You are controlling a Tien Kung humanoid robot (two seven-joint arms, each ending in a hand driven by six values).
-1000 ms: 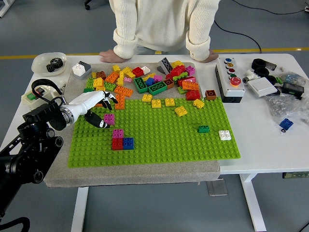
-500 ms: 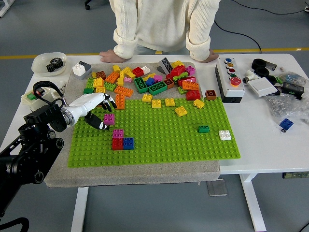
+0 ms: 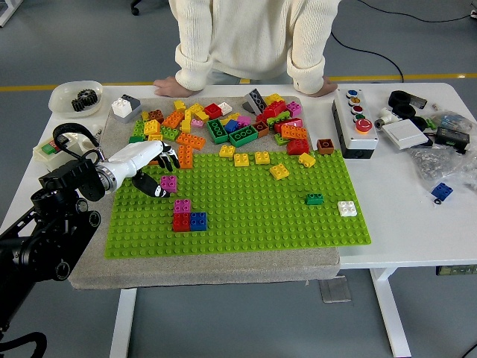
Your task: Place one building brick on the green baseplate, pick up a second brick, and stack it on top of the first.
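The green baseplate point(image 3: 246, 212) lies on a grey mat. At its left, a magenta brick point(image 3: 181, 206) sits just behind a red brick point(image 3: 181, 222), with a blue brick point(image 3: 198, 221) beside them. A second small magenta brick point(image 3: 169, 183) stands on the plate just above that group. My left hand point(image 3: 165, 174), white with black fingertips, is over the plate's left edge, fingers spread and holding nothing. Its thumb point(image 3: 157, 191) is just left of the small magenta brick. A pile of loose bricks point(image 3: 231, 123) lies along the plate's far edge.
A person stands at the far side with both hands point(image 3: 173, 83) resting on the table edge. A green brick point(image 3: 314, 199) and a white brick point(image 3: 346, 209) sit on the plate's right. A button box point(image 3: 356, 123) and clutter lie to the right, and a bowl of gears point(image 3: 74, 97) at far left.
My left hand has closed a little beside the small magenta brick, which stays in place on the plate.
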